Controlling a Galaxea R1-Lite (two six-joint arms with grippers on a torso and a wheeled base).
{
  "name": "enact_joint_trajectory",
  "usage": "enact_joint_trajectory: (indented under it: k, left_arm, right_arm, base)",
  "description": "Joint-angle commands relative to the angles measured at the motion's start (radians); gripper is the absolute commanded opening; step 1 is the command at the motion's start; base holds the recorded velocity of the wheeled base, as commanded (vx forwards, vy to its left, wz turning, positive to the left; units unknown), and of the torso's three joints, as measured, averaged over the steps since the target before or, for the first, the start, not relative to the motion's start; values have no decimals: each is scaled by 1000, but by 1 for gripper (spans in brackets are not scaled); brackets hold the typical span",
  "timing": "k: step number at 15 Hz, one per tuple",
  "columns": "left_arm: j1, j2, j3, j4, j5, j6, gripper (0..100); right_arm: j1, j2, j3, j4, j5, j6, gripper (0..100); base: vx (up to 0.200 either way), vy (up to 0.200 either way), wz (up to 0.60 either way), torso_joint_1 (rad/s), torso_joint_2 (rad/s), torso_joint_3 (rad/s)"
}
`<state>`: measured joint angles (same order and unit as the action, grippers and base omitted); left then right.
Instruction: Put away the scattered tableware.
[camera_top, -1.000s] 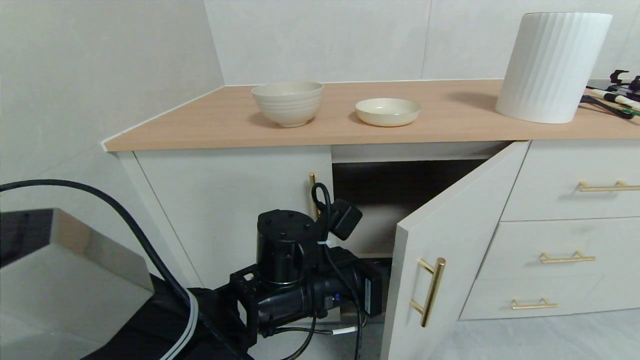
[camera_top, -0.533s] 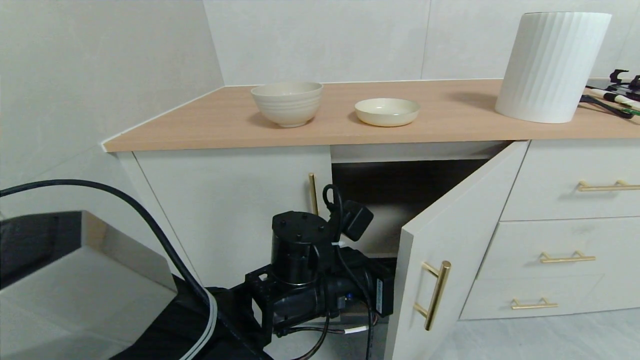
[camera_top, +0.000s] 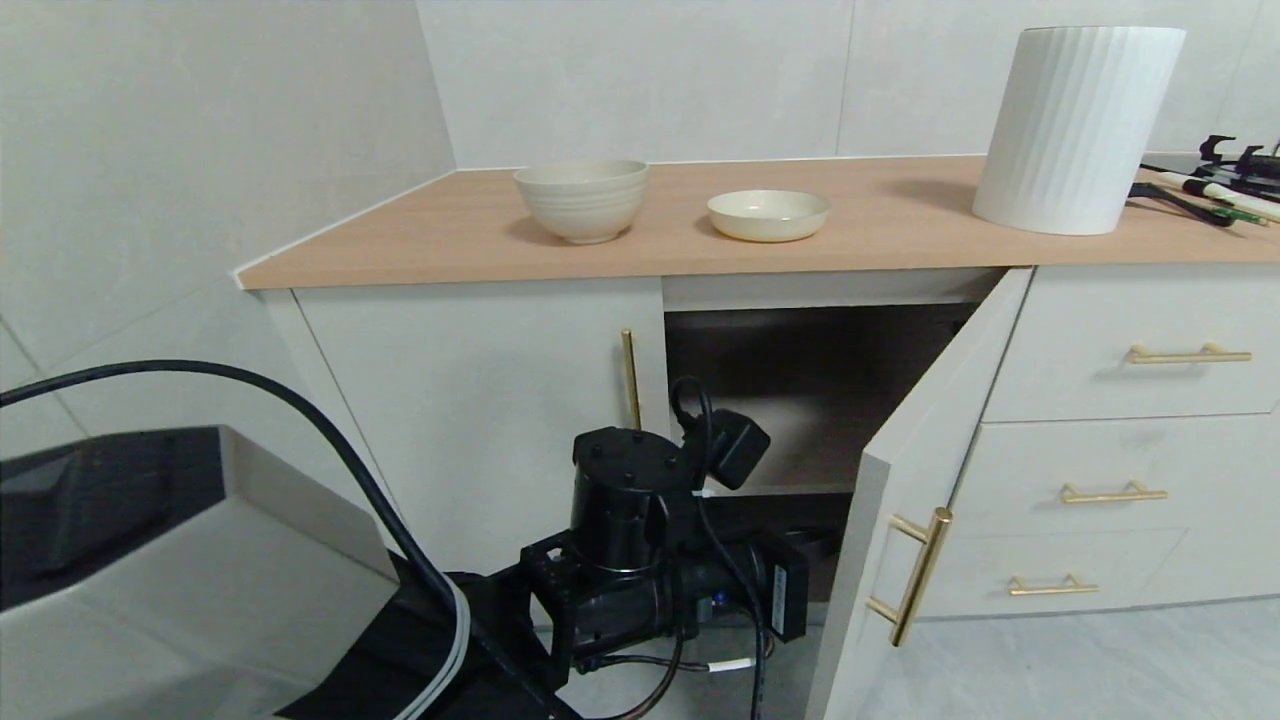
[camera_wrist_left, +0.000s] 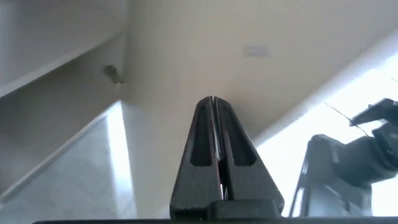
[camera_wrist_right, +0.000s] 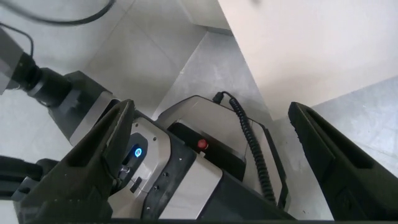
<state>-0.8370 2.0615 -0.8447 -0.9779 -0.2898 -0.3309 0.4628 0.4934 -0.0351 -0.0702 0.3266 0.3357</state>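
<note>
A cream ribbed bowl (camera_top: 582, 200) and a shallow cream dish (camera_top: 768, 214) stand side by side on the wooden countertop (camera_top: 420, 245). Below them a cabinet door (camera_top: 930, 420) with a gold handle (camera_top: 915, 575) stands open, showing a dark shelf space (camera_top: 810, 390). A black arm (camera_top: 650, 540) lies low in front of that opening, its tip hidden behind the door. My left gripper (camera_wrist_left: 212, 102) is shut with nothing in it, facing a pale panel. My right gripper (camera_wrist_right: 211, 107) is open and empty, above the floor.
A tall white ribbed container (camera_top: 1075, 130) stands on the counter's right part, with dark tools (camera_top: 1215, 185) beyond it. Drawers with gold handles (camera_top: 1190, 354) sit right of the open door. The left door (camera_top: 480, 400) is closed. A wall bounds the left side.
The head camera has shifted a little. The cabinet door has swung further open to the right, and the black arm in front of the opening has moved right with it.
</note>
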Motion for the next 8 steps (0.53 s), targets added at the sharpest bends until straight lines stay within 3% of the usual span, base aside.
enact_joint_trajectory:
  k: [1, 5, 8]
  left_arm:
    - [-1, 11, -13, 5, 3, 0, 0]
    - [-43, 25, -68, 59, 4, 0, 0]
    - [-178, 6, -123, 113, 4, -2, 0]
  right_arm:
    - [0, -4, 0, 0, 0, 0, 100]
    - [0, -12, 0, 1, 6, 0, 100]
    - [0, -21, 3, 1, 19, 0, 100]
  base:
    - [0, 0, 0, 0, 0, 0]
    - [0, 0, 0, 0, 0, 0]
    - [0, 0, 0, 0, 0, 0]
